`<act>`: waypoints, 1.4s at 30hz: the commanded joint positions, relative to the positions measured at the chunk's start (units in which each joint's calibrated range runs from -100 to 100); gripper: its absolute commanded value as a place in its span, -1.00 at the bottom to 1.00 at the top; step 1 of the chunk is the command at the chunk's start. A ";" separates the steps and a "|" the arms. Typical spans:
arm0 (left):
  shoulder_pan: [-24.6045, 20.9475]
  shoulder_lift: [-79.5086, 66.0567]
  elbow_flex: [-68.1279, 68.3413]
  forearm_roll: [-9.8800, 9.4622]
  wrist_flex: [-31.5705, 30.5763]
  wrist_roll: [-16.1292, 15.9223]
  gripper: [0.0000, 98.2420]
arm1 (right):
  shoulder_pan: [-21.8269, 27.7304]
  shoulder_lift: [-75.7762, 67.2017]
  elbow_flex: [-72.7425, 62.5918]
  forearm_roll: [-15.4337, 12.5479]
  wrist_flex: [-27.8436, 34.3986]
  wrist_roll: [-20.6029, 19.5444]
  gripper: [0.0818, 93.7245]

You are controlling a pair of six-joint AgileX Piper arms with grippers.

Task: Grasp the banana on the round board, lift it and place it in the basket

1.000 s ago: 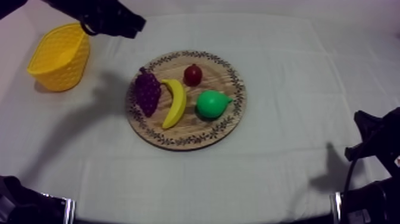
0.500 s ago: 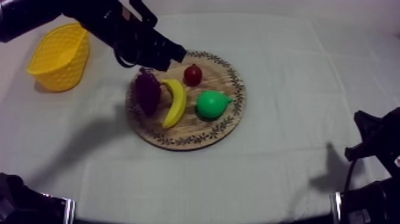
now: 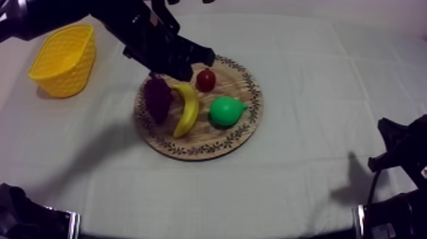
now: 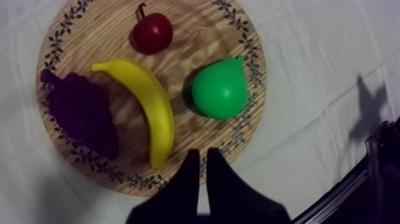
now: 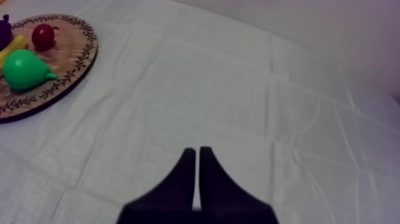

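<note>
- The tabletop (image 3: 305, 89) is carrying everything. The right gripper (image 5: 197, 152) is resting low over a bare part of it, well apart from the fruit, with its fingers pressing together on nothing.
- The wooden board (image 3: 213, 138) is lying right under the left gripper (image 4: 201, 156). It is holding all four fruits, so no part of the job is looking done yet.
- The yellow basket (image 3: 60, 79) is sitting well apart from the left gripper, waiting for the banana.
- The left gripper is hanging over the board with its fingers together, holding nothing. A second ago it was up beside the basket, and it has been swinging across to the board since then.
- The banana (image 4: 150, 102) is lying just ahead of the left gripper's tips. Grabbing it, carrying it and dropping it in the basket are all left to do.
- The grapes (image 4: 80, 113) and the pear (image 4: 219, 89) are sitting on either side of the banana, and the small red fruit (image 4: 152, 33) is lying close to the left gripper. None of them has been moving.
</note>
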 commanded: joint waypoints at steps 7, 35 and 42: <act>0.50 0.34 1.01 -1.92 1.17 4.19 -0.03 | -0.05 -0.01 0.04 0.00 0.03 -0.01 -0.99; -2.28 22.36 -7.00 1.04 -0.59 2.60 0.10 | -0.08 -0.01 0.04 0.00 0.03 -0.01 -0.99; -3.68 27.34 -9.05 2.59 -0.58 1.61 0.10 | -0.08 -0.01 0.04 0.00 0.03 -0.01 -0.99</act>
